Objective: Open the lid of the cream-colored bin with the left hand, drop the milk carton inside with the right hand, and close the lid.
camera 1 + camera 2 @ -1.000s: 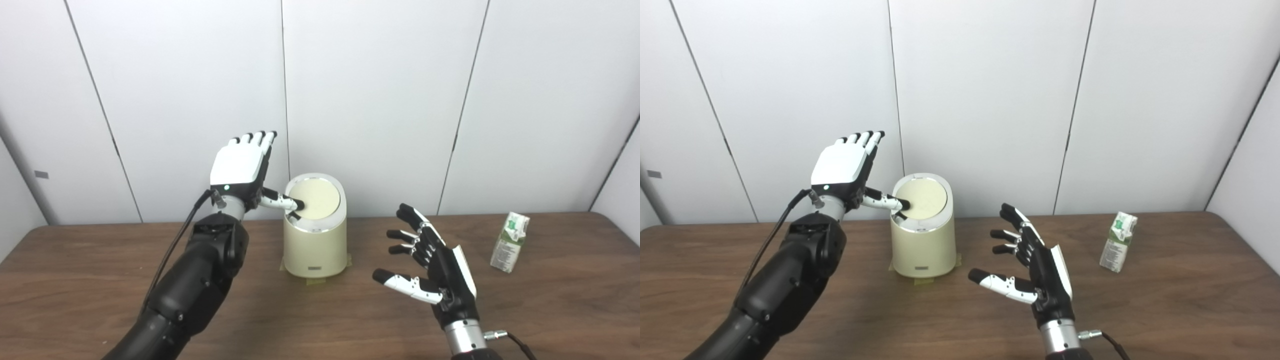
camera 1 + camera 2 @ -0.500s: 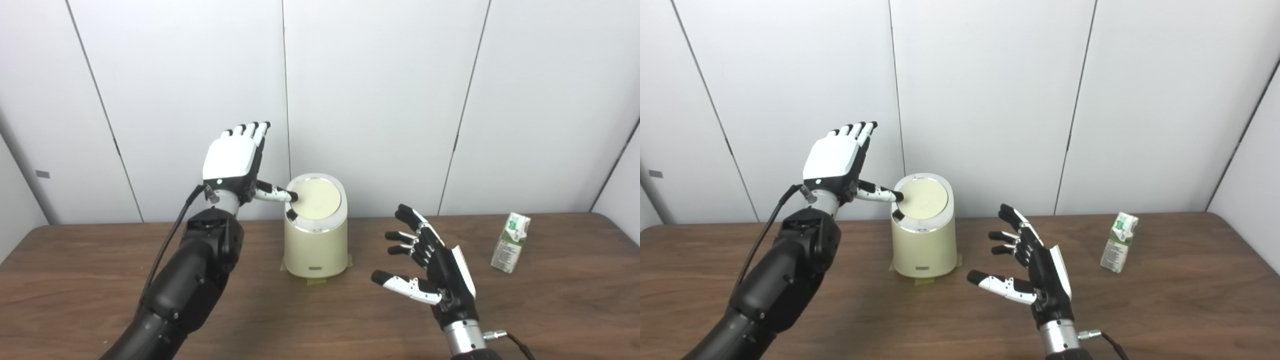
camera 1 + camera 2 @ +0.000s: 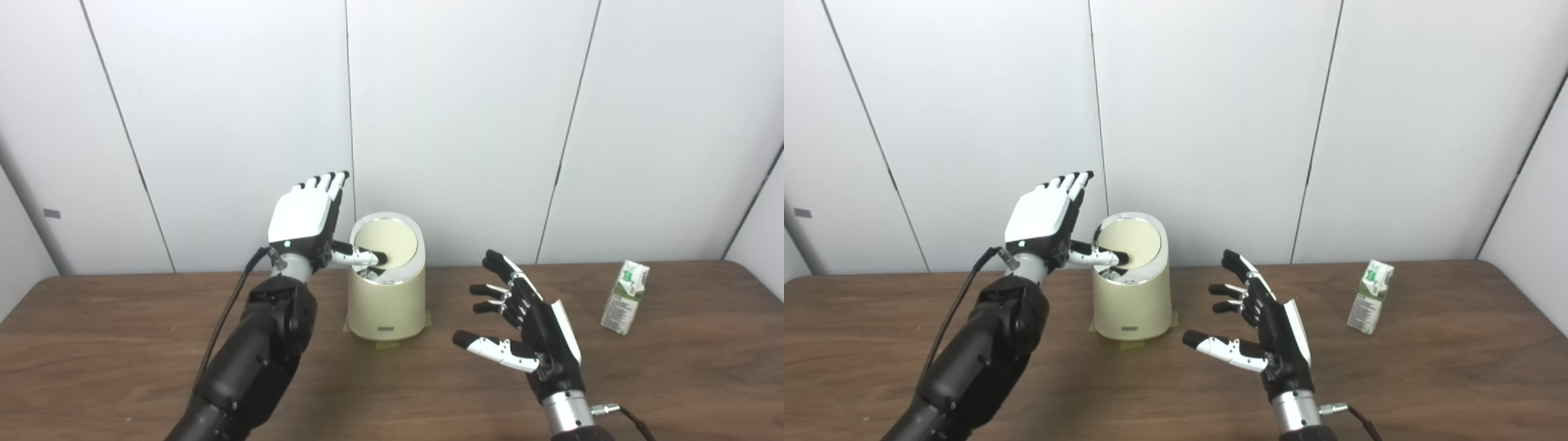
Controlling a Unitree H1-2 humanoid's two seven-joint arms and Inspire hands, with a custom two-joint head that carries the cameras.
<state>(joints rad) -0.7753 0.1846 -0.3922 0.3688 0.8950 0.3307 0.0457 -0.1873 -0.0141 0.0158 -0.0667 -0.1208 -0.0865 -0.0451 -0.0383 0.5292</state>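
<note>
The inside of the cream-colored bin could not be seen; the lid was shut, with only a dark patch on the shiny rim at its near-left edge, where the thumb of the left hand covered part of the rim. That hand showed its white back, so its palm was hidden. Both arms were cut off by the bottom edge, the right hand just below its wrist. The print on the milk carton was too small to read, as was the small label low on the bin's front. The table ran past the bottom and both side edges.
</note>
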